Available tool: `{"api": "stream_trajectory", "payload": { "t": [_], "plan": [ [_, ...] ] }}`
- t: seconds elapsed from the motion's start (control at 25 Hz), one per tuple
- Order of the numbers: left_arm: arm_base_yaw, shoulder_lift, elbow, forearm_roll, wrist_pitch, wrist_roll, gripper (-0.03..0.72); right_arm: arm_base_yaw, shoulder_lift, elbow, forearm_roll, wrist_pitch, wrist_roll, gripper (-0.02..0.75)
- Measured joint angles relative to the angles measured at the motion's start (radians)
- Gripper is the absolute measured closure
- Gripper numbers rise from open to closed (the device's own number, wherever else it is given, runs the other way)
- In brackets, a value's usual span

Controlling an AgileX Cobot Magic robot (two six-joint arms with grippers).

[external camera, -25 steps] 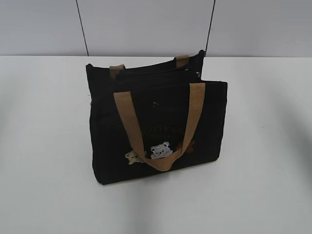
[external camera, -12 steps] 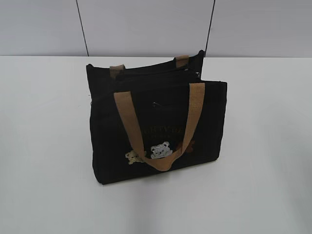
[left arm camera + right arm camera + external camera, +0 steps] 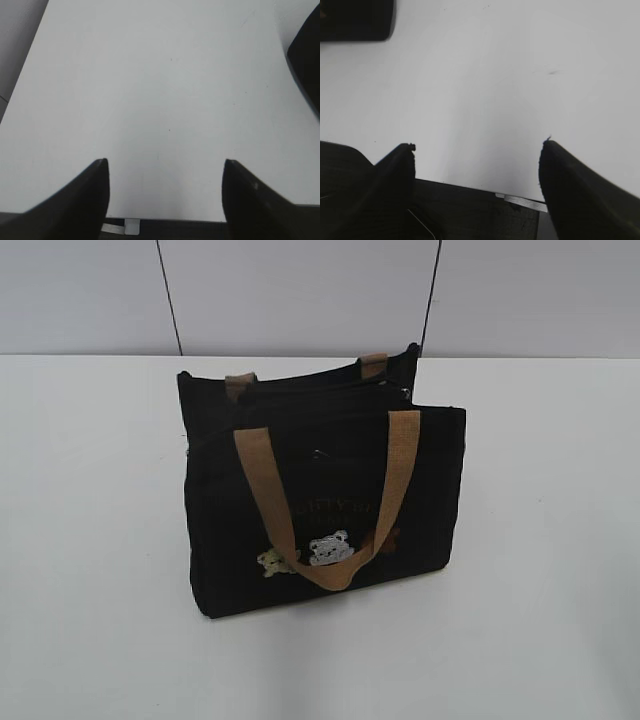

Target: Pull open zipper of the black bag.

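Note:
The black bag (image 3: 330, 510) stands upright in the middle of the white table (image 3: 90, 540), tan handles hanging over its front and back. Its zipper (image 3: 320, 392) runs as a thin dark line along the top, with a small silvery pull tab (image 3: 406, 392) near the right end. Neither arm shows in the exterior view. My left gripper (image 3: 164, 167) is open over bare table, a corner of the bag (image 3: 306, 60) at the right edge of its view. My right gripper (image 3: 477, 150) is open and empty, with a corner of the bag (image 3: 355, 20) at its upper left.
A grey wall (image 3: 300, 290) with two dark vertical seams rises behind the table's far edge. The table's near edge (image 3: 165, 219) lies just under the left gripper, and the near edge (image 3: 470, 187) also crosses below the right gripper.

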Motion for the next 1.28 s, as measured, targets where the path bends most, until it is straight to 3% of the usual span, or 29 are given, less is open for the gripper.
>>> {"api": "stream_trajectory", "payload": {
  "t": [0.56, 1.28],
  "plan": [
    [0.0, -0.164, 0.031, -0.078, -0.052, 0.07, 0.229, 0.0, -0.337, 0.057, 0.013, 0.016, 0.001, 0.152],
    [0.0, -0.164, 0.032, -0.079, -0.052, 0.066, 0.244, 0.0, -0.349, 0.059, 0.014, 0.02, -0.003, 0.152]
  ]
}}
